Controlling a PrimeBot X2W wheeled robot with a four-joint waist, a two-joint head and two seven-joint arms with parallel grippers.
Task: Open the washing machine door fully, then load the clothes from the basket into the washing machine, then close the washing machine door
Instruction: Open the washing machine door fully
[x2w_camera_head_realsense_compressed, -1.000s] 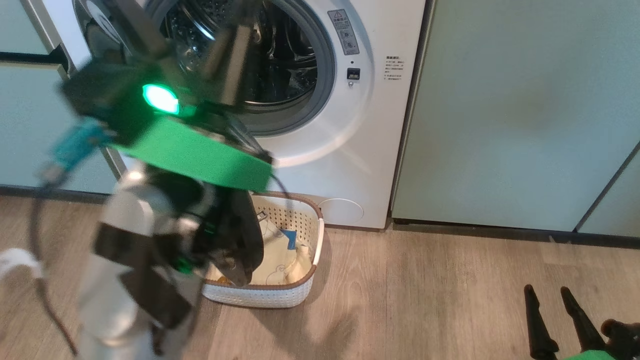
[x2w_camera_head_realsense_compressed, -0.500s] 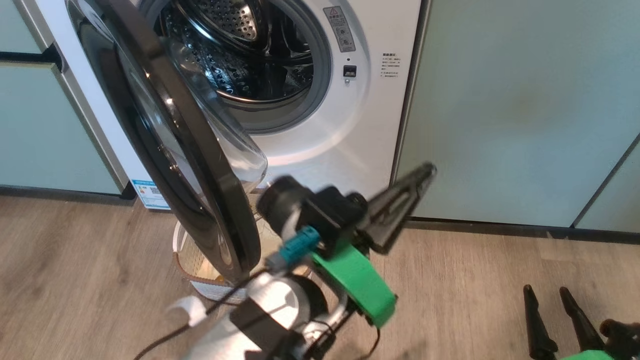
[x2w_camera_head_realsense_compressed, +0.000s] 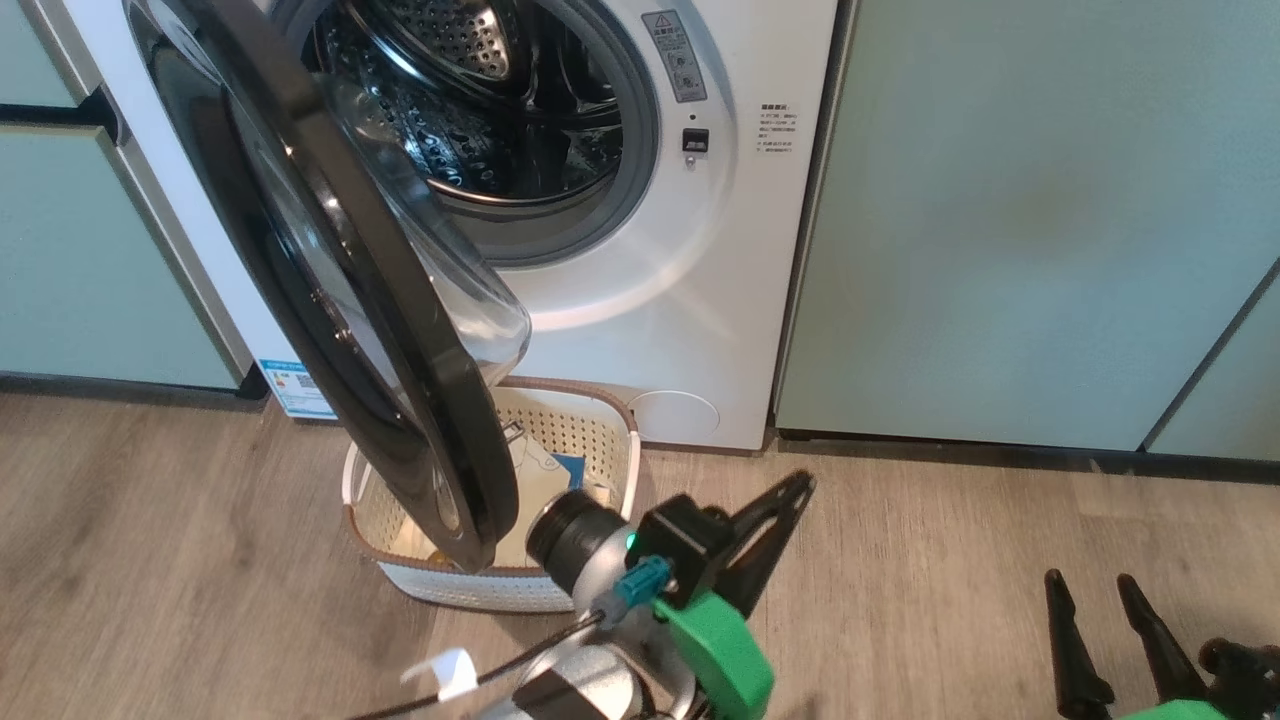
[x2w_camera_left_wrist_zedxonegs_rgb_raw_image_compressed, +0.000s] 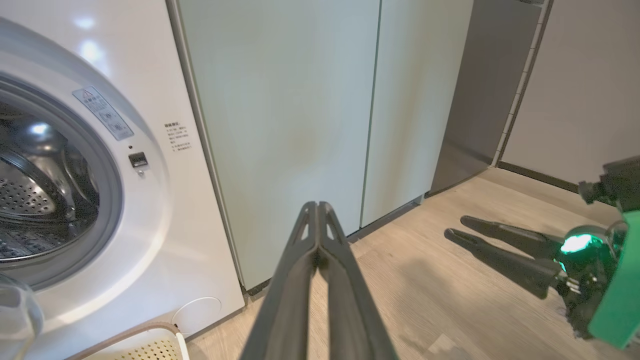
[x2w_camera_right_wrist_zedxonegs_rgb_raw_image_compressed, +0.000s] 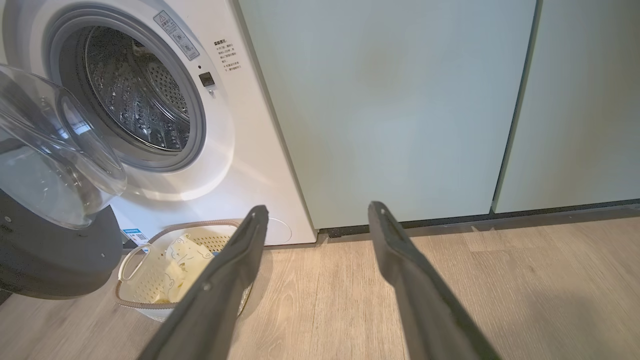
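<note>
Left end effector (x2w_camera_head_realsense_compressed: 790, 495), lower centre of the head view: fingers pressed tight together with nothing between them, slanting toward the upper right over the wooden floor (x2w_camera_head_realsense_compressed: 900, 560). In the left wrist view the same pair (x2w_camera_left_wrist_zedxonegs_rgb_raw_image_compressed: 316, 206) meets in a single point aimed at the pale green cabinets (x2w_camera_left_wrist_zedxonegs_rgb_raw_image_compressed: 290, 125). Right end effector (x2w_camera_head_realsense_compressed: 1088, 585), lower right corner: fingers spread wide and empty, pointing up the frame, well apart from everything else. Just left of the left arm sits the basket (x2w_camera_head_realsense_compressed: 632, 430) on the floor, close against the foot of the washing machine (x2w_camera_head_realsense_compressed: 700, 300). The clothes (x2w_camera_head_realsense_compressed: 540, 470) lie inside it, pale yellow with a blue scrap. The washing machine door (x2w_camera_head_realsense_compressed: 445, 400) stands swung out, seen nearly edge-on, and crosses the upper left down to centre, its lower edge overlapping the basket's left half. The steel drum (x2w_camera_head_realsense_compressed: 480, 100) is exposed at top centre, with no laundry visible in it.
</note>
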